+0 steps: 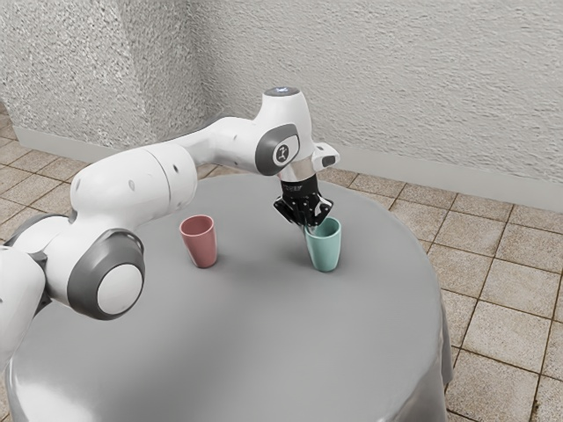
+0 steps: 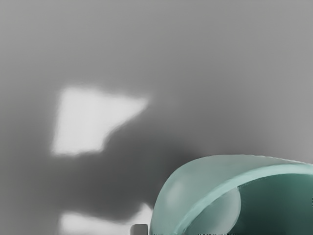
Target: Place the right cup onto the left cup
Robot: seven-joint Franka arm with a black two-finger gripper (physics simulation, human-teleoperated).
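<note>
On the grey-covered round table (image 1: 264,352), the tapered red cup (image 1: 200,243) stands upright at the exterior view's left, nearer the arm's base. Farther along, at its right, is the upright tapered teal cup (image 1: 325,250); the black gripper (image 1: 310,226) is at its rim, whether spread or pinching I cannot tell.

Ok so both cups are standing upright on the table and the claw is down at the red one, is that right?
Not quite: the exterior view shows the claw down at the rim of the teal cup, not the red cup. Both do stand upright on the table.
</note>
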